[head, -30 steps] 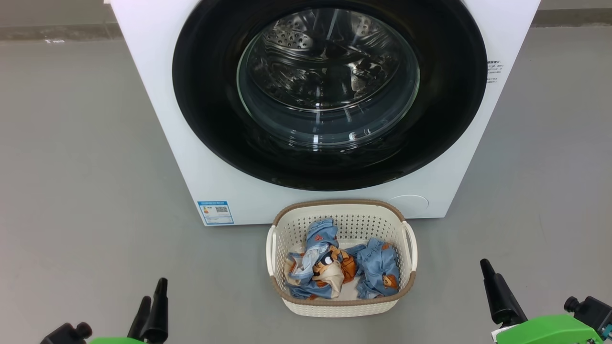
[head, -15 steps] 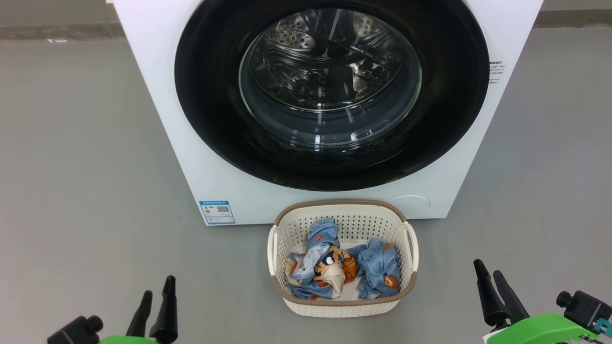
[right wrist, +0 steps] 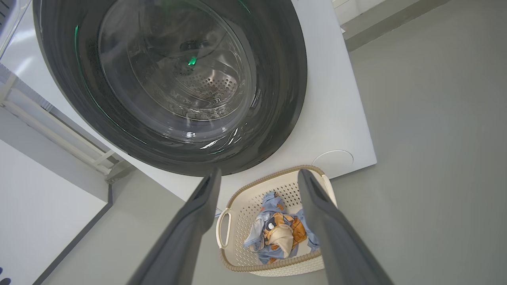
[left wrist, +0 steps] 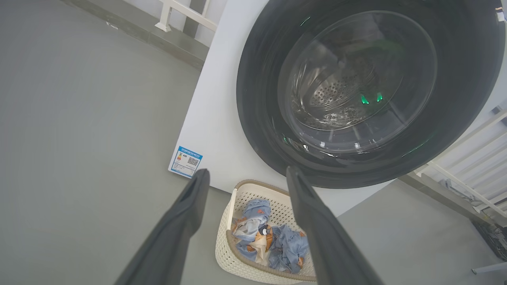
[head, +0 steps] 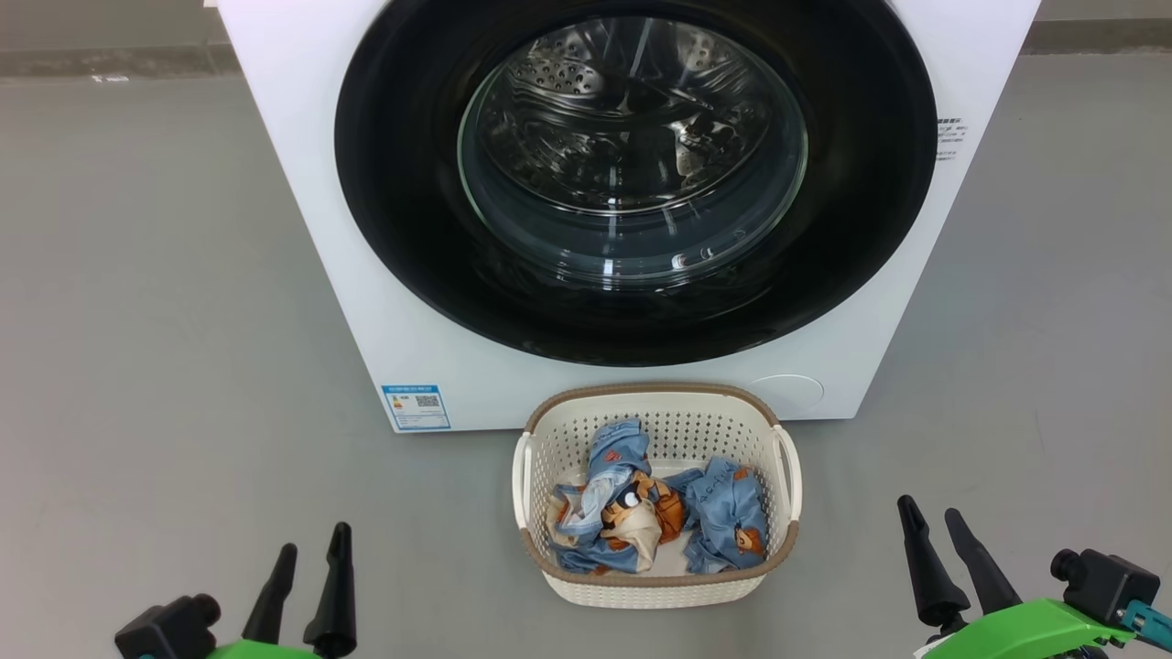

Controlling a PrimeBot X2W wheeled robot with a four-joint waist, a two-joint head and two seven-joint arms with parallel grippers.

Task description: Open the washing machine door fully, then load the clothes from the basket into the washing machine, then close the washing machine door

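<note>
The white washing machine (head: 302, 174) stands ahead with its black-rimmed round door (head: 403, 183) shut flat against the front; the steel drum shows through the glass. On the floor just in front sits the cream basket (head: 652, 586) holding crumpled light-blue clothes (head: 723, 513) with brown bears. My left gripper (head: 314, 538) hovers open at the lower left, well left of the basket. My right gripper (head: 929, 514) hovers open at the lower right, right of the basket. Both wrist views look past spread, empty fingers (left wrist: 186, 213) (right wrist: 321, 206) at the door (left wrist: 257, 118) (right wrist: 285, 99) and the basket (left wrist: 225, 261) (right wrist: 273, 269).
Grey floor (head: 156, 320) spreads wide on both sides of the machine. A blue label sticker (head: 416, 406) marks its lower left front, a round cap (head: 787, 389) its lower right. White railings (left wrist: 463, 174) stand beside the machine, a white wall panel (right wrist: 35, 190) too.
Both grippers have crept inward toward the basket, and both have turned a little. The camera shifted slightly at first; machine and basket stay put.
</note>
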